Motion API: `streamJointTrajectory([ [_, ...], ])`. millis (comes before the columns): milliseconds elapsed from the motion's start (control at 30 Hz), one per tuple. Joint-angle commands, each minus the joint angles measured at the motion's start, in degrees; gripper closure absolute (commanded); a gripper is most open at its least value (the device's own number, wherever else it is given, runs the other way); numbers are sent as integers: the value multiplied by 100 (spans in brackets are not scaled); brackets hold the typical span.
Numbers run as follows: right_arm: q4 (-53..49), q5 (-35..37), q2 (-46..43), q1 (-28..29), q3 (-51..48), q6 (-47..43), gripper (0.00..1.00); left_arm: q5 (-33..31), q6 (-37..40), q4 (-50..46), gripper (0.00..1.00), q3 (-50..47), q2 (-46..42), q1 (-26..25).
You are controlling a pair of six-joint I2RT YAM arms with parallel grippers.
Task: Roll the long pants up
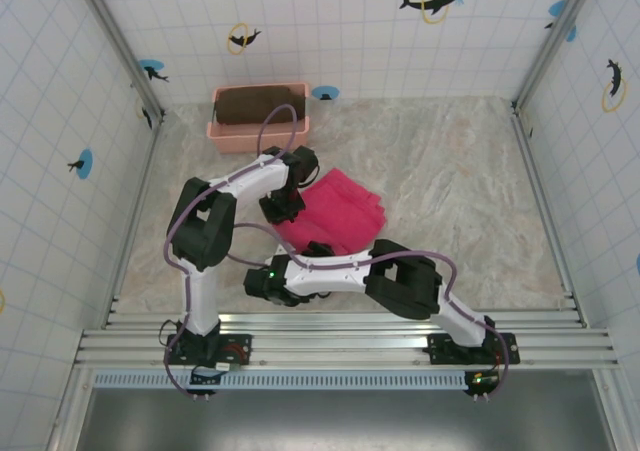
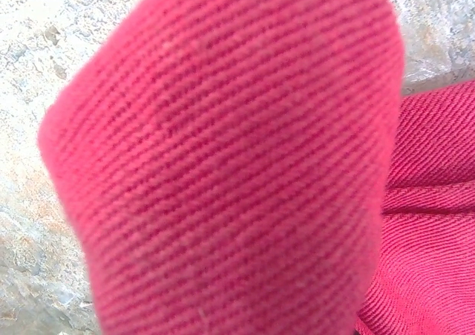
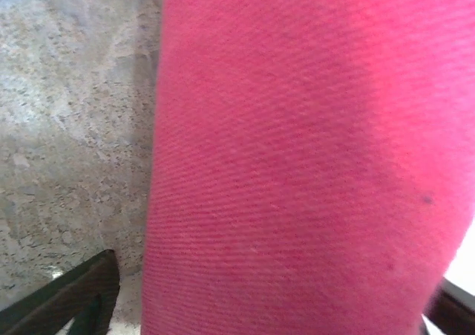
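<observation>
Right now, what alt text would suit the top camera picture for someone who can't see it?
Bright pink long pants lie bunched on the marbled table, with the left arm and right arm bent over their near-left edge. A pale pink basket holding a dark brown cloth sits at the far left.

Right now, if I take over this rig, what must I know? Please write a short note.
Left gripper: at the left edge of the pants, with cloth close before its camera. Grip cannot be told.
Right gripper: at the pants' near edge, with cloth lying across between its fingers. Grip is also unclear.
Pants: bunched on the table, partly folded, not a tight roll.
To do: finish the roll.
</observation>
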Motion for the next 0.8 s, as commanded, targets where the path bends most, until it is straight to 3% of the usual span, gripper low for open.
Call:
streamJointTrajectory([
  [0,-30,-557,680,-37,-121,328,24,229,-139,-631,100,-357,361,-32],
  [100,-154,-382,755,-199,-149,522,52,209,-228,-587,100,-498,214,-13],
  [200,-160,-255,770,-384,-231,625,97,212,-285,-595,100,-605,144,26],
  [233,-166,-251,760,-452,-255,661,100,198,-294,-635,100,-621,137,32],
  [367,299,-519,498,-586,-512,313,100,246,-106,-453,100,-856,-66,181],
  [400,505,-695,369,-593,-609,145,100,292,-31,-188,93,-1034,-241,238],
  [467,1020,-1307,72,-655,-855,-265,100,230,-3,553,23,-1614,-885,375],
  [500,1249,-1609,-84,-693,-996,-385,100,135,-42,793,4,-1884,-1232,442],
  [667,2265,-3575,-773,-1172,-1809,-998,100,-10,312,1369,3,-2585,-2584,973],
  [767,2423,-4241,-1034,-1467,-2052,-1327,100,-38,535,1701,3,-2916,-3360,1241],
])
